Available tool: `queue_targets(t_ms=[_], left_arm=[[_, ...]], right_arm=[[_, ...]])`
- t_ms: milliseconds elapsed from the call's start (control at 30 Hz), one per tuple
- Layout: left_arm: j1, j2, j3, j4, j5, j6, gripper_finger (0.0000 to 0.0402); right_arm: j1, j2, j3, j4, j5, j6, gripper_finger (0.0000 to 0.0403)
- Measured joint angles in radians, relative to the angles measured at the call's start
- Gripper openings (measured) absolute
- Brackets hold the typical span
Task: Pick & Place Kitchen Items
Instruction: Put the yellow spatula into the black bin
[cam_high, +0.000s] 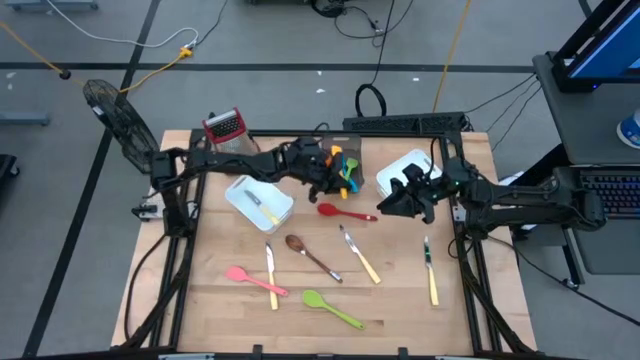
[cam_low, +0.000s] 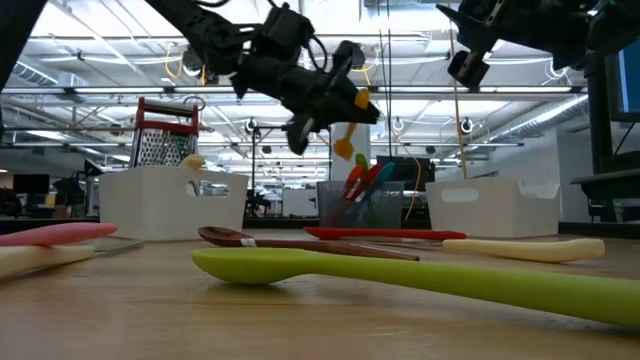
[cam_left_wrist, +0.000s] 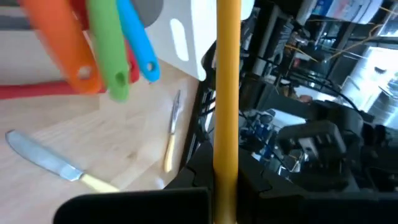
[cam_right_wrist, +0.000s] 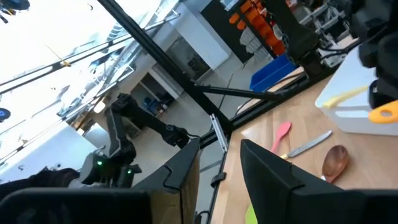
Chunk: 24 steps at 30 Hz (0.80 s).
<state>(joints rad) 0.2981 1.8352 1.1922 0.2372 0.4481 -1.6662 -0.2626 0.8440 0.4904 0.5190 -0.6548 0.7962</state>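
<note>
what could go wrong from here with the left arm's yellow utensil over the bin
1. The left gripper holds the yellow utensil by one end above the dark bin; orange, green and blue handles already crowd it, so the utensil may catch on them and tip out.
2. The right gripper hangs near the red spoon and white bin; the arms are close and might collide.

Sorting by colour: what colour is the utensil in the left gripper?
Yellow utensil, shown best in the left wrist view.
</note>
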Motion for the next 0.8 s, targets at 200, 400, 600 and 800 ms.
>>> queue_targets(t_ms=[200, 400, 600, 800], left_arm=[[0.033, 0.116, 0.112, -0.009, 0.084, -0.016, 0.0014], [0.057, 0.172, 0.126, -0.012, 0.138, -0.056, 0.0014], [0.083, 0.173, 0.127, -0.007, 0.126, -0.041, 0.0019], [0.093, 0.173, 0.127, -0.001, 0.076, 0.016, 0.0033]], right_arm=[[0.000, -0.002, 0.000, 0.001, -0.002, 0.001, 0.0105], [0.001, -0.017, 0.000, 0.000, -0.001, 0.004, 0.0105], [0.000, -0.024, 0.000, 0.000, 0.000, 0.004, 0.0105], [0.000, -0.024, 0.000, 0.000, 0.002, 0.003, 0.0105]])
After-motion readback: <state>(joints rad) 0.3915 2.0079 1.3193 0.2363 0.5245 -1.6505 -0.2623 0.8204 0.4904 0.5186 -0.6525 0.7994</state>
